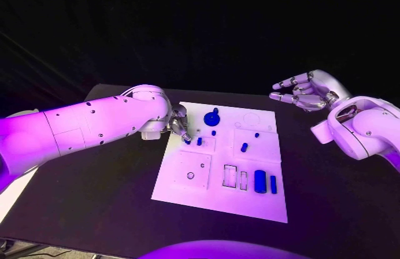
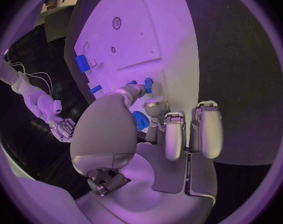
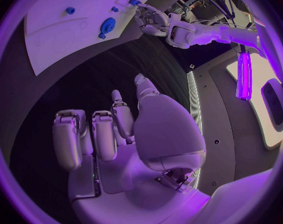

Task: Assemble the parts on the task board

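- Left hand (image 1: 177, 126) was down at the task board (image 1: 192, 195)'s left edge, near the far end; its fingertips (image 2: 136, 91) sat against a small blue peg (image 2: 148, 85) on the board. Couldn't tell whether they pinched it or only touched it.
- Other left fingers (image 2: 206, 129) were curled in and apart, hanging past the board edge over the black table (image 1: 100, 207).
- Round blue gear-like part (image 1: 213, 118) lay on the board just beside the left hand, toward the far edge.
- Small blue part (image 1: 244, 147) lay near the board's middle; a smaller one (image 1: 256, 135) sat just beyond it.
- Two elongated blue parts (image 1: 260, 181) stood side by side in the near right area, next to two rectangular slots (image 1: 231, 176).
- Square recess with a round hole (image 1: 191, 175) was on the near left of the board.
- Right hand (image 1: 304, 93) hovered above the table beyond the board's far right corner, well apart from it; fingers loosely curled, spread, holding nothing.
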Controlling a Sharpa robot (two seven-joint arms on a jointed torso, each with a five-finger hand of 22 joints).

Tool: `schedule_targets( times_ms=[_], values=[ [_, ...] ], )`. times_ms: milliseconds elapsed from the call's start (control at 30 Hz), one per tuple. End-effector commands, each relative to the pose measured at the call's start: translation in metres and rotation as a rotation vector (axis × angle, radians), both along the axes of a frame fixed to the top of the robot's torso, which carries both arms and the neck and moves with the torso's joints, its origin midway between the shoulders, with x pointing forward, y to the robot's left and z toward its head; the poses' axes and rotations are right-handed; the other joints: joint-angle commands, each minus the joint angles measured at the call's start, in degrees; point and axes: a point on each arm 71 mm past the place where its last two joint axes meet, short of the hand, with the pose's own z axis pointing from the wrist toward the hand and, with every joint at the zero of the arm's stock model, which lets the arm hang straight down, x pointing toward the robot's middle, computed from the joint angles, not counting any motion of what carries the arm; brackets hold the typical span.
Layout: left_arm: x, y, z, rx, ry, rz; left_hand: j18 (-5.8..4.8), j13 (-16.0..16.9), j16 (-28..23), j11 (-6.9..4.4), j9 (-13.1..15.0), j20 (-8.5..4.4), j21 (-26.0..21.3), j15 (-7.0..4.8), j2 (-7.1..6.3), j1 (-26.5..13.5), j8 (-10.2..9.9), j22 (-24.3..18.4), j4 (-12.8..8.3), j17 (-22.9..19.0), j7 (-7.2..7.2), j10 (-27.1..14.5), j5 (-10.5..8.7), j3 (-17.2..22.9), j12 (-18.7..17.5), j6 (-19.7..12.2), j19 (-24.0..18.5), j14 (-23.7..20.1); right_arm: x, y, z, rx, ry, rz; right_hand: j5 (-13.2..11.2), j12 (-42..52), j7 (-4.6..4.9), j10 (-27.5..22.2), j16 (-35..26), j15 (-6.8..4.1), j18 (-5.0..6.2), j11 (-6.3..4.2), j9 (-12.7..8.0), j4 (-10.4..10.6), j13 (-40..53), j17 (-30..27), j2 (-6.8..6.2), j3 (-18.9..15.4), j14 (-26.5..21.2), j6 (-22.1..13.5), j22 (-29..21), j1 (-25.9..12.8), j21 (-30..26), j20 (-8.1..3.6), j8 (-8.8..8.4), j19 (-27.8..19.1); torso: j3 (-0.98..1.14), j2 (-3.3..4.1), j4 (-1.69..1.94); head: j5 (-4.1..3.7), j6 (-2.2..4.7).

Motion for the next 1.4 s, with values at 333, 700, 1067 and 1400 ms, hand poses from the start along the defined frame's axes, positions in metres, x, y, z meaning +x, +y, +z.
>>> schedule_targets(
  times_ms=[333,700,1067,1400],
  values=[
    [-0.0036,0.0061,0.0002,-0.052,-0.042,0.027,-0.59,0.0,0.2,0.08,0.0,-0.24,0.5,-0.37,0.18,0.2,0.1,9.1,-9.1,15.1,-0.21,0.4,0.22,8.8,0.0,0.3,3.9,5.9,-0.0008,0.0007,-0.0003,-0.003,0.001,0.016,0.5,-0.3,-0.18,-0.3,-0.2,-0.3,1.09,0.01,0.1,0.0,3.0,7.7,0.48,-0.4,4.3,0.0,7.0,0.1,-0.4,-0.16,0.16,1.6,0.0,-0.01,0.04,-0.23,-0.13],
    [-0.0053,0.0091,0.0001,-0.1,-0.067,0.039,-0.6,0.1,0.2,0.05,0.0,-0.26,0.5,-0.39,0.13,0.2,0.0,9.2,-9.2,15.1,-0.25,0.5,0.35,8.8,0.1,0.4,3.9,5.9,-0.0009,0.0006,-0.0004,-0.004,0.003,0.017,0.5,-0.3,-0.18,-0.3,-0.2,-0.3,1.09,0.01,0.1,0.0,3.0,7.7,0.48,-0.4,4.3,0.0,7.0,0.1,-0.4,-0.16,0.16,1.6,-0.03,-0.04,0.06,-0.22,-0.17],
    [-0.0053,0.0067,-0.0029,-0.099,-0.054,0.034,-0.6,0.1,0.2,0.05,0.0,-0.26,0.5,-0.39,0.13,0.2,0.0,9.2,-9.2,15.1,-0.25,0.5,0.35,8.8,0.1,0.4,3.9,5.9,-0.0006,0.0011,-0.0007,-0.004,0.004,0.018,0.5,-0.3,-0.18,-0.3,-0.2,-0.3,1.09,0.01,0.1,0.0,3.0,7.7,0.48,-0.4,4.3,0.0,7.0,0.1,-0.4,-0.16,0.16,1.6,-0.02,-0.01,0.01,-0.14,-0.14],
    [-0.0045,0.0036,-0.0067,-0.082,-0.036,0.024,-0.59,0.0,0.2,0.03,0.0,-0.27,0.5,-0.41,0.12,0.2,0.0,9.1,-9.2,15.1,-0.26,0.5,0.41,8.8,0.0,0.5,3.9,5.9,-0.0006,0.0013,-0.0008,-0.005,0.005,0.019,0.5,-0.3,-0.18,-0.3,-0.2,-0.3,1.09,0.01,0.1,0.0,3.0,7.7,0.48,-0.4,4.3,0.0,7.0,0.1,-0.4,-0.16,0.16,1.6,-0.02,0.0,-0.03,-0.18,-0.24]
  ],
)
